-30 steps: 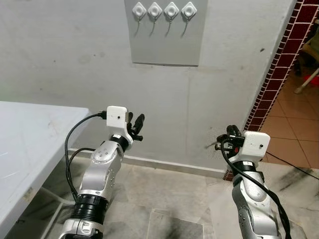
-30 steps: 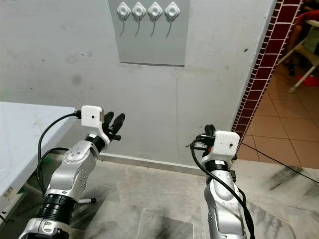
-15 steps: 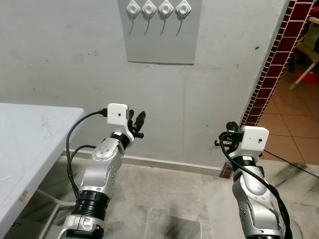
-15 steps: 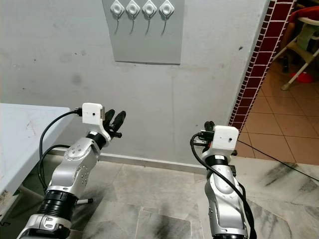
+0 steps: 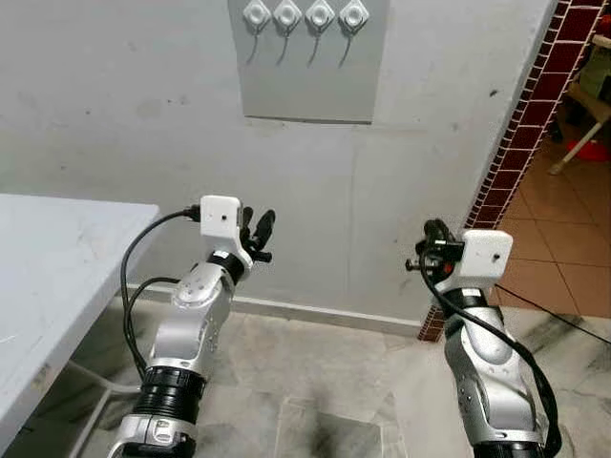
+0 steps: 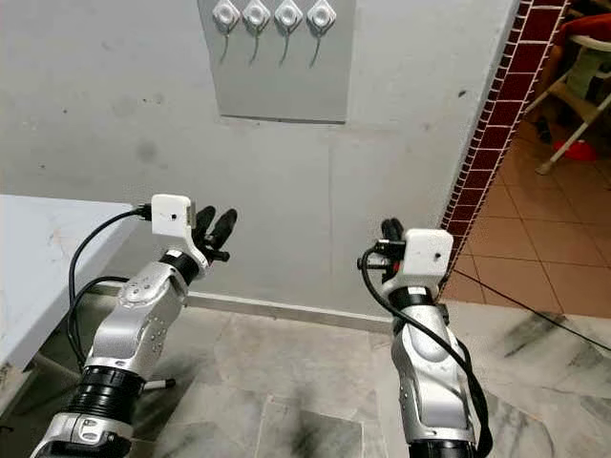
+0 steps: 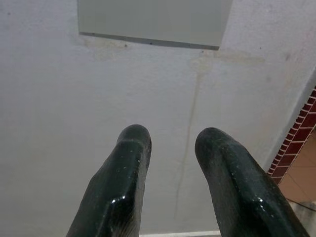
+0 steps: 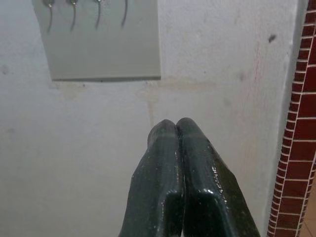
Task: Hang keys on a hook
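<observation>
Both arms raised before a grey wall, hooks high above them.

Nearest, the left gripper (image 7: 170, 148) is held up with its fingers apart and nothing between them; the right gripper (image 8: 177, 129) has its fingers pressed together, and nothing is held there. A white table (image 5: 48, 267) stands at the robot's left. Farther off, on the wall, a grey panel (image 5: 310, 81) carries four hooks (image 5: 304, 17), well above both grippers. A brick column (image 5: 520, 124) edges the wall at the right.
</observation>
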Available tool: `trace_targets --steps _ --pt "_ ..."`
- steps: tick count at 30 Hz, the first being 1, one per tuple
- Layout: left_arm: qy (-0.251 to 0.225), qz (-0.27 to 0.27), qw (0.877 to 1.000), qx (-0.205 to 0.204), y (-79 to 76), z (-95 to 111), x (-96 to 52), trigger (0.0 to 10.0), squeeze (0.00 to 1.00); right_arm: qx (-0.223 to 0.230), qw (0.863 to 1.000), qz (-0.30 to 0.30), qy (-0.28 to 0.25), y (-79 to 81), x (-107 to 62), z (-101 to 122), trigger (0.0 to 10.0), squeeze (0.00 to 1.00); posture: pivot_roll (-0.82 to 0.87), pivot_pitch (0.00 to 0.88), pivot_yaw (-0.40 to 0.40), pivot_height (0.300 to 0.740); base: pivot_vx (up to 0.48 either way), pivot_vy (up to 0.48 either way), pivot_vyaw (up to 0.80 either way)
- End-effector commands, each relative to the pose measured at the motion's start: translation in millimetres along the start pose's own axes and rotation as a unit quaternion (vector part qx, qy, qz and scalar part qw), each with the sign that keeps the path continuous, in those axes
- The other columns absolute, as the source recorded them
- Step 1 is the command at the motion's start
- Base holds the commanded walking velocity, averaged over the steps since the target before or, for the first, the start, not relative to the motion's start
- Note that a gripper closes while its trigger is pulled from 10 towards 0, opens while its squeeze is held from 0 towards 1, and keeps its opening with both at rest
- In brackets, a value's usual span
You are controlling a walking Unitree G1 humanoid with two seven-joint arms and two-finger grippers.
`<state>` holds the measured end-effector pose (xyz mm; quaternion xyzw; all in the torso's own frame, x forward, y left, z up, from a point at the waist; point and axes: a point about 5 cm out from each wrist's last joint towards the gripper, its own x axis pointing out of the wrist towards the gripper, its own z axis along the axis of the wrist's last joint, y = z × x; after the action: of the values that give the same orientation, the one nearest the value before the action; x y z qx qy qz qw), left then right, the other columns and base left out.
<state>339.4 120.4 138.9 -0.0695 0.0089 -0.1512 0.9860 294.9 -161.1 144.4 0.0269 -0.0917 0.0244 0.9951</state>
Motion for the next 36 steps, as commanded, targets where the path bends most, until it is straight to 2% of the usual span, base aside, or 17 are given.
trace_targets --steps 1,36 --pt "-0.001 0.012 1.000 -0.002 6.8 1.8 -3.0 10.0 0.00 0.001 1.000 0.011 -0.012 3.3 1.2 4.8 10.0 0.00 0.08 0.000 0.004 0.740 0.345 0.000 0.00" --pt "0.003 0.024 1.000 -0.009 7.0 -0.6 -7.8 10.0 0.00 -0.004 1.000 0.019 -0.003 1.3 0.0 2.1 10.0 0.00 0.09 0.000 -0.017 0.740 0.350 0.000 0.00"
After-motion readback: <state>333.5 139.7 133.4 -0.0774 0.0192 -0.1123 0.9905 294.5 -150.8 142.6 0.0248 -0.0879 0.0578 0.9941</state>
